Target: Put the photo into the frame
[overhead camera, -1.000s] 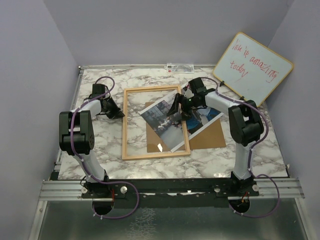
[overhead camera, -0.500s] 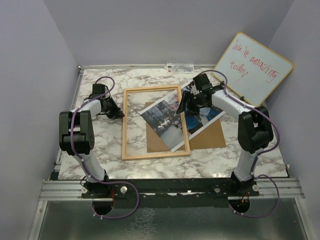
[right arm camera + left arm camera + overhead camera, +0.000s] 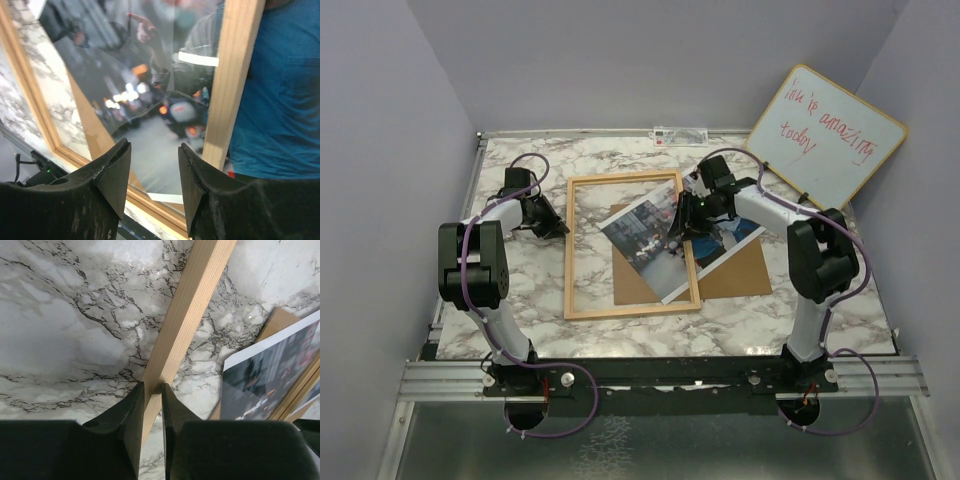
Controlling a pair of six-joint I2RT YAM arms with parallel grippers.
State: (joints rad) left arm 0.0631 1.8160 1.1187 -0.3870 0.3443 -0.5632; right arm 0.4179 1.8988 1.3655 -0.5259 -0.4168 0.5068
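— While its jaws stand apart, where is the right gripper (image 3: 152,150)?
— Right over the glossy white-bordered photo (image 3: 645,245), askew (long axis eight-to-two o'clock) beneath the three-o'clock rail of the thin light-wood frame (image 3: 570,250). Meanwhile the left gripper (image 3: 152,387) flanks the nine-o'clock rail; whether it grips is unclear.

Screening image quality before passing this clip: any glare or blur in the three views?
Top external: sharp, no glare spot on the frame. Left wrist: marble table crisp. Right wrist: the photo blurred, a bright strip, likely glare, over it.
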